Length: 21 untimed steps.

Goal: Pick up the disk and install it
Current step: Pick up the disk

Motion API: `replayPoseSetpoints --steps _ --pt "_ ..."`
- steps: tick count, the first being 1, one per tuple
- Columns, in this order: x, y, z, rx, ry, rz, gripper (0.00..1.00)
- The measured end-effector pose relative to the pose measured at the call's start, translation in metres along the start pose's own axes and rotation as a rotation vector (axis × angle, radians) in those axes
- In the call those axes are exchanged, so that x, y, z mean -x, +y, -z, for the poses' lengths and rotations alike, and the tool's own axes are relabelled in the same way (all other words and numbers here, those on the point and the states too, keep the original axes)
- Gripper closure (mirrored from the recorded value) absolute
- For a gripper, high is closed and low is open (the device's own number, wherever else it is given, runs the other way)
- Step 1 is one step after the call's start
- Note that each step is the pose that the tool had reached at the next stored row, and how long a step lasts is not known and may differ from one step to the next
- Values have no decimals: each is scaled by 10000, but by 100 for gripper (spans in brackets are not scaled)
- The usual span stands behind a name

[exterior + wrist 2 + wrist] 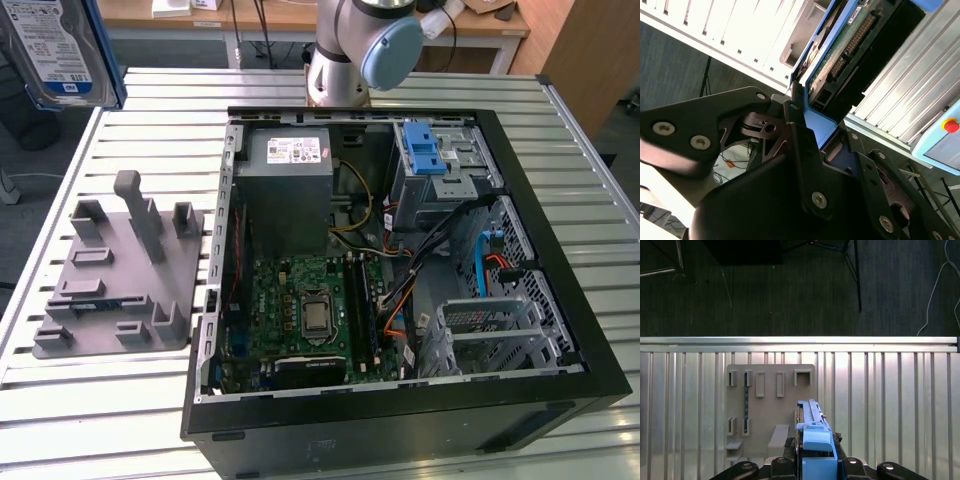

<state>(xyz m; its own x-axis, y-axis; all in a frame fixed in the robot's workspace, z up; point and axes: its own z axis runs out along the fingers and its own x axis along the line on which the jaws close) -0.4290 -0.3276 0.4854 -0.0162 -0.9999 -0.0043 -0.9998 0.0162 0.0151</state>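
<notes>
I am working over the slatted metal table (90, 420), which is carrying everything at one level for my arm. The open computer case (400, 425) is lying on its side, I judge so that its bays are facing up where I can reach them. Beside it, toward the exterior view's left, the grey fixture plate (110, 270) is lying flat. Its upright slots and posts are there, I think, for standing parts on edge so that I can pinch them. Inside the case, the grey drive cage (440, 170) with its blue latch is sitting at the far corner on the exterior view's right.

The disk (55, 50) is hanging in the air at the exterior view's upper left, label toward that camera and well apart from the cage. In the first wrist view it is showing edge-on, with the fixture plate below it. My gripper (815, 462) is clenching it: in the second wrist view the fingers (800, 150) are pressing on the blue frame, with the green circuit board facing out. I am gripping across the disk's thickness, with the fingers on its two flat faces near one end.
</notes>
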Motion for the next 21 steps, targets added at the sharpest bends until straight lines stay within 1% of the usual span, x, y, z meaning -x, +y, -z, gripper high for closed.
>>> replayPoseSetpoints --steps 2,21 --pt "0 -17 1 1 1 0 64" --pt "1 -65 1 0 0 0 64"
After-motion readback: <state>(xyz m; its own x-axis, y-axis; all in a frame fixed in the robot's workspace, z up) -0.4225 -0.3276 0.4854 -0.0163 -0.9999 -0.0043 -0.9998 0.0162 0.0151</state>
